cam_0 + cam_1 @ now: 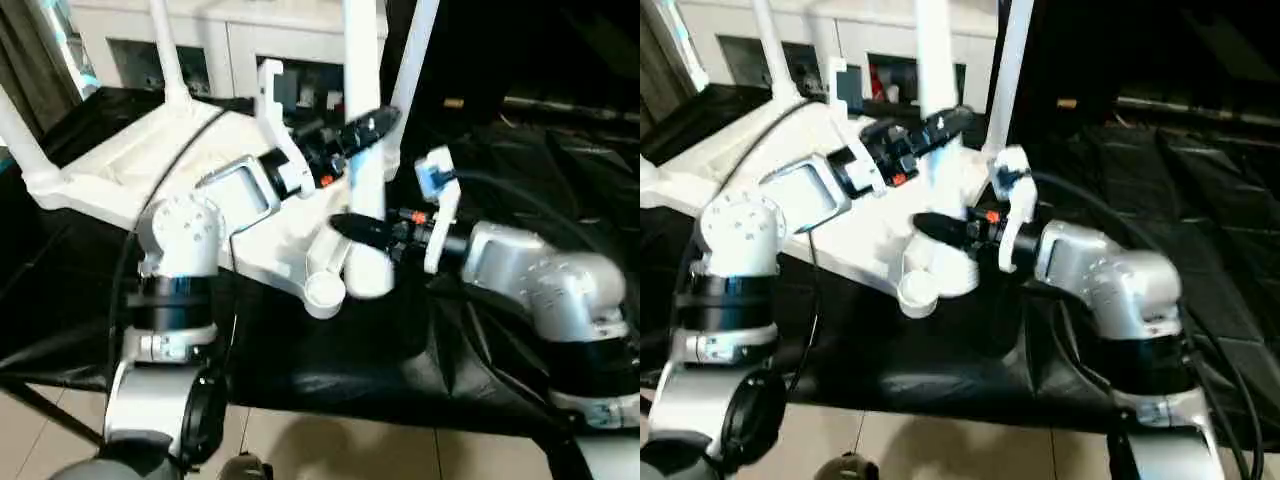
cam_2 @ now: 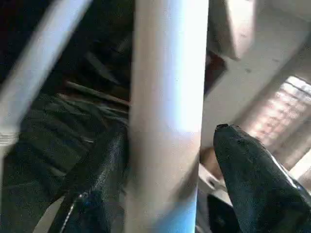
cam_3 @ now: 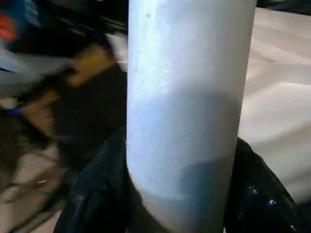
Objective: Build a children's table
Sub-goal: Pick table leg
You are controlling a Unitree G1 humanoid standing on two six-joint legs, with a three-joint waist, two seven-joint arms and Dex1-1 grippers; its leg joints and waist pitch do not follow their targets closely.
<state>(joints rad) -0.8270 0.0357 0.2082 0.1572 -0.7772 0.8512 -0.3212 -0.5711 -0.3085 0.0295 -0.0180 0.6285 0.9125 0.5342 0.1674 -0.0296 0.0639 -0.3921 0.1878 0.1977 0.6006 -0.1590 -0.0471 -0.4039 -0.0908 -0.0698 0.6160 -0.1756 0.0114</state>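
The white tabletop (image 1: 120, 165) lies upside down on a black-covered surface. Three white legs stand up from its corners, at the left (image 1: 20, 140), back left (image 1: 165, 50) and back right (image 1: 412, 60). Another leg (image 1: 362, 60) is upright at the near corner, its flared end (image 1: 368, 278) just beside the open corner socket (image 1: 325, 290). My right gripper (image 1: 362, 232) is shut on this leg low down, both fingers against it in the right wrist view. My left gripper (image 1: 368, 128) straddles the same leg higher up and is open: one finger (image 2: 252, 179) stands clear of the leg (image 2: 167, 97).
A white glass-door cabinet (image 1: 250, 40) stands right behind the tabletop. Black cloth (image 1: 330, 370) covers the surface, crumpled at the right (image 1: 540, 170). Tiled floor (image 1: 330, 450) shows past its near edge.
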